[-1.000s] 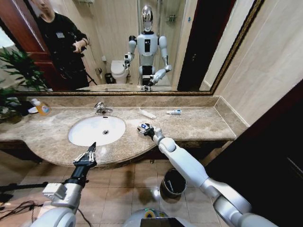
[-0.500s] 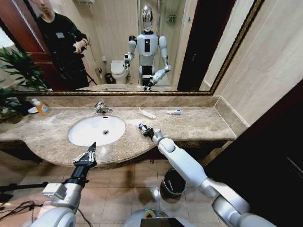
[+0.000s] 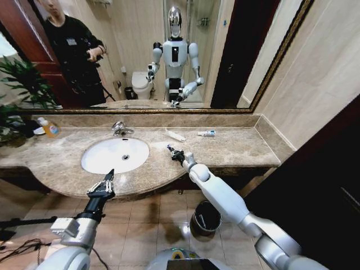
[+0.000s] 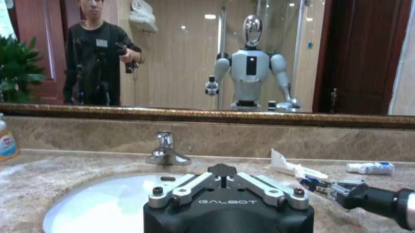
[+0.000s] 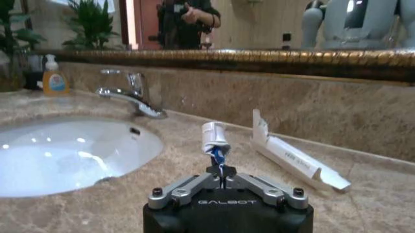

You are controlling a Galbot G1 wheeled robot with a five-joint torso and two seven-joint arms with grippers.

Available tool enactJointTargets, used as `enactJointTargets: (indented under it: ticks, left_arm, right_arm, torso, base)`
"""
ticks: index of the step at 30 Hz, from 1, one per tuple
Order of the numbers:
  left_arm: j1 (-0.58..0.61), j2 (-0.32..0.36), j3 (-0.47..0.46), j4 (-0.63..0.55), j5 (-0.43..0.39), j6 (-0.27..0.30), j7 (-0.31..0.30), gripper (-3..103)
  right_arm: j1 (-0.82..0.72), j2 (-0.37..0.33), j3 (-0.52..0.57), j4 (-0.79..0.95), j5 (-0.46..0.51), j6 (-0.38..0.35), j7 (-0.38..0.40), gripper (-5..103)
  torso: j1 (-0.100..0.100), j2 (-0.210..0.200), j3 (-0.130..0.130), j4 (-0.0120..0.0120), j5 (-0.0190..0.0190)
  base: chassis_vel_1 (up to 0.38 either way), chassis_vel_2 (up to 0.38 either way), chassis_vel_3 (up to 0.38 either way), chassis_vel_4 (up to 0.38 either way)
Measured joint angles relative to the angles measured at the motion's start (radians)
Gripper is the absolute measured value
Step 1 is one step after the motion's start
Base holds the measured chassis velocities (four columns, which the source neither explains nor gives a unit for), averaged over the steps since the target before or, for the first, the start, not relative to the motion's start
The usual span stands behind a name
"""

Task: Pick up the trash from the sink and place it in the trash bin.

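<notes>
Orange soap bottle (image 3: pixel 50 129) with white cap is standing far left on the counter, against the backsplash. Green plant (image 3: pixel 21 84) is sitting beside it at the left edge. Gold-framed mirror (image 3: pixel 270 67) is spanning the wall behind, reflecting a white toilet (image 3: pixel 142 83). Brown floor tiles (image 3: pixel 160 211) are showing below the counter.

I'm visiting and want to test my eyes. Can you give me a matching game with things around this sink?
Things:
1. right gripper
2. left gripper
3. orange bottle
4. bin

Places or states:
A. on the floor under the counter
B. shut on a small tube
C. far left of the counter
D. shut on nothing, before the counter's front edge

Pairs: 1-B, 2-D, 3-C, 4-A
</notes>
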Motion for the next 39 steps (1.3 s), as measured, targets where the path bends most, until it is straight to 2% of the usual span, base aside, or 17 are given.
enactJointTargets:
  ticks: [11,15,19,22,24,27,29,31,37,39]
  left_arm:
    - [0.000,0.000,0.000,0.000,0.000,0.000,0.000,0]
    - [0.000,0.000,0.000,0.000,0.000,0.000,0.000,0]
    - [0.000,0.000,0.000,0.000,0.000,0.000,0.000,0]
    - [0.000,0.000,0.000,0.000,0.000,0.000,0.000,0]
    - [0.000,0.000,0.000,0.000,0.000,0.000,0.000,0]
    - [0.000,0.000,0.000,0.000,0.000,0.000,0.000,0]
    - [0.000,0.000,0.000,0.000,0.000,0.000,0.000,0]
    - [0.000,0.000,0.000,0.000,0.000,0.000,0.000,0]
    - [0.000,0.000,0.000,0.000,0.000,0.000,0.000,0]
    - [0.000,0.000,0.000,0.000,0.000,0.000,0.000,0]
  right_arm:
    - [-0.108,-0.041,0.101,0.163,0.037,0.011,0.052,0]
    - [-0.219,-0.082,0.205,0.261,0.053,0.009,0.053,0]
    - [-0.283,-0.102,0.261,0.300,0.060,0.010,0.046,0]
    - [-0.417,-0.147,0.384,0.375,0.076,0.043,0.004,0]
    - [-0.442,-0.155,0.403,0.388,0.078,0.056,0.001,0]
    - [-0.537,-0.172,0.462,0.429,0.084,0.115,-0.002,0]
    - [-0.562,-0.171,0.481,0.435,0.084,0.129,-0.005,0]
    - [-0.647,-0.157,0.568,0.453,0.089,0.167,-0.062,0]
    - [-0.768,-0.127,0.673,0.474,0.091,0.213,-0.141,0]
    - [-0.836,-0.109,0.717,0.468,0.083,0.249,-0.182,0]
  torso:
    - [0.000,0.000,0.000,0.0001,0.0001]
    - [0.000,0.000,0.000,0.0001,0.0002]
    - [0.000,0.000,0.000,0.0001,0.0001]
    - [0.000,0.000,0.000,-0.0001,0.0000]
    - [0.000,0.000,0.000,0.0000,0.0001]
    - [0.000,0.000,0.000,0.0001,0.0002]
    - [0.000,0.000,0.000,0.0002,0.0003]
    - [0.000,0.000,0.000,0.0000,0.0001]
    - [0.000,0.000,0.000,0.0000,0.0002]
    - [0.000,0.000,0.000,0.0000,0.0002]
  base:
    - [0.000,0.000,0.000,0.000]
    - [0.000,0.000,0.000,0.000]
    - [0.000,0.000,0.000,0.000]
    - [0.000,0.000,0.000,0.000]
    - [0.000,0.000,0.000,0.000]
    - [0.000,0.000,0.000,0.000]
    - [0.000,0.000,0.000,0.000]
    - [0.000,0.000,0.000,0.000]
    - [0.000,0.000,0.000,0.000]
    - [0.000,0.000,0.000,0.000]
